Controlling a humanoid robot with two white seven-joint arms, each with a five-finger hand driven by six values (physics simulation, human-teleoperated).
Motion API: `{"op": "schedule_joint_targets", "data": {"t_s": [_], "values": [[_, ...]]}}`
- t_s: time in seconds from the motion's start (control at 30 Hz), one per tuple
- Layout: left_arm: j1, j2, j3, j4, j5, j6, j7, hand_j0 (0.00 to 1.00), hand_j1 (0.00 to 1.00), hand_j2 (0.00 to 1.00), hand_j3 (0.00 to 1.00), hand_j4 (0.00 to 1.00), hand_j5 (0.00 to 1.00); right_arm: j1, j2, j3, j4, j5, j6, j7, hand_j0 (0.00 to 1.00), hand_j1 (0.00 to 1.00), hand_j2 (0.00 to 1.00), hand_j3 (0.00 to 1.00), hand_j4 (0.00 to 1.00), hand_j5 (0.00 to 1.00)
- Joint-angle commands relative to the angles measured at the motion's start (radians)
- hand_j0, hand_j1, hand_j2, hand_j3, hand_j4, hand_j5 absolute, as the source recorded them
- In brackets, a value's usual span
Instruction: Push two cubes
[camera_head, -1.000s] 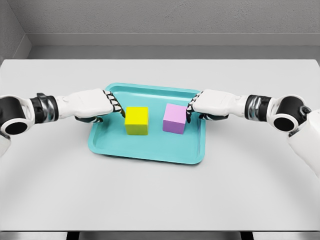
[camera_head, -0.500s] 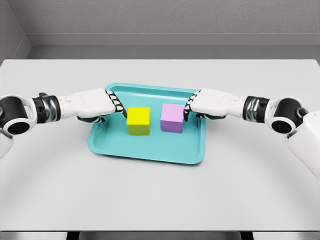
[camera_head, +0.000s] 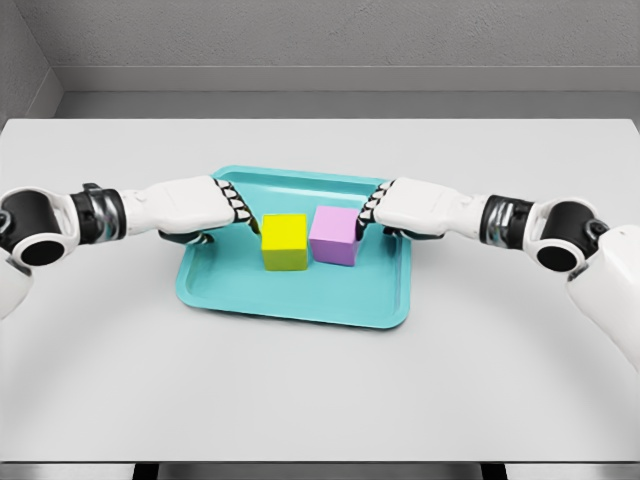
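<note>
A yellow cube and a pink cube stand side by side on a teal tray, almost touching in the middle. My left hand is open, fingers bent downward, with its fingertips against the yellow cube's left face. The right hand, held the same way, presses on the pink cube's right face. Neither hand holds anything.
The tray lies on a light grey table whose front edge runs along the bottom of the view. A grey wall closes the back. Both forearms reach in low over the tray's left and right rims.
Both hands moved inward over the tray. The yellow cube slid right and the pink cube slid left, so the gap between them has nearly closed.
</note>
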Motion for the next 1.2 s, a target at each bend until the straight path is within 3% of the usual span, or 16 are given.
{"op": "schedule_joint_targets", "data": {"t_s": [0.0,0.13,0.43,1.17], "values": [[-0.002,0.007,0.003,0.016,0.006,0.002,0.000,0.74,0.74,0.74,0.74,0.74,0.74,0.000,0.000,0.008,0.001,-0.005,0.002,-0.008,0.59,0.59,0.59,0.59,0.59,0.59],[-0.008,0.018,0.014,0.039,0.006,0.002,0.000,0.74,0.74,0.74,0.74,0.74,0.74,0.000,-0.002,0.008,0.001,-0.005,0.002,-0.014,0.59,0.59,0.59,0.59,0.59,0.59],[-0.008,0.026,0.045,0.050,0.009,0.002,0.002,0.75,0.75,0.75,0.75,0.75,0.75,-0.008,-0.008,0.006,0.074,0.000,0.002,-0.012,0.59,0.59,0.59,0.59,0.59,0.59],[-0.009,0.034,0.052,0.047,0.009,0.002,0.000,0.75,0.75,0.75,0.75,0.75,0.75,-0.051,0.050,0.035,0.137,0.028,0.002,-0.012,0.59,0.59,0.59,0.59,0.59,0.59]]}}
